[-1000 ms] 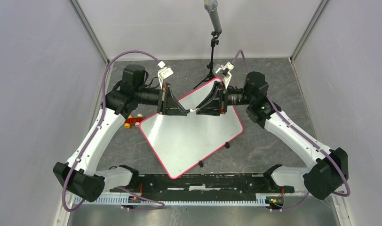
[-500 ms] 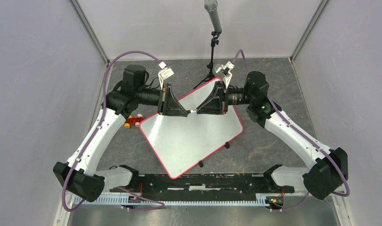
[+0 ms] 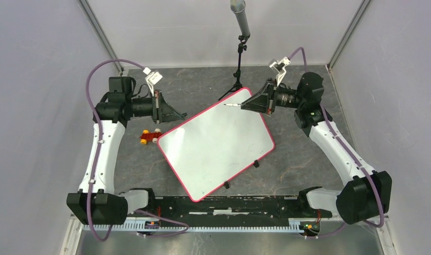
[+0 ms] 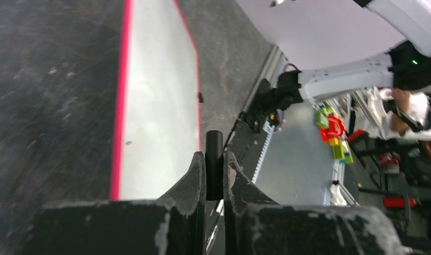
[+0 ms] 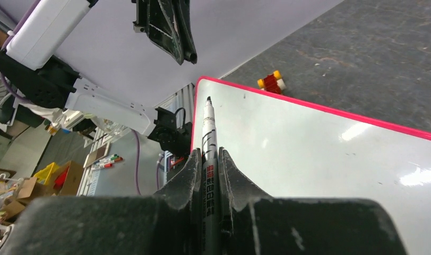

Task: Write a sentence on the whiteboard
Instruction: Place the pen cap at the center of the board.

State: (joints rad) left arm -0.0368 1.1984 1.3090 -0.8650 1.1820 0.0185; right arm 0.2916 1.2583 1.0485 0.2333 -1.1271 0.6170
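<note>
grey, stone-mottled tabletop (image 3: 309,154) carries the whiteboard (image 3: 216,143) at its middle. the board lies flat and turned askew, so one rounded corner points to the far edge and another to the near edge. its face is glossy white and catches soft glare, and a thin pink-red rim runs all round it. two small black clips (image 3: 256,163) sit on its near right edge.

my right gripper (image 3: 244,106) is closed narrow on a marker (image 3: 232,105) and hangs over the board's far corner. from my right wrist the marker (image 5: 208,133) is a slim white barrel with a dark pointed tip, lying straight out between my scuffed black fingers (image 5: 187,175). red and black print runs along the barrel, too small for me to read. whether the tip touches the board i cannot tell.

my left gripper (image 3: 184,114) is off the board, over bare tabletop toward the left edge, well apart from the right one. its fingers are pinched on a black cap (image 4: 214,159), a short smooth cylinder with a rounded end standing up between them.

a small toy car (image 3: 149,136), red with yellow wheels, rests just beside the board's left corner. a thin black stand with a grey tube on top (image 3: 240,53) rises at the far edge.
</note>
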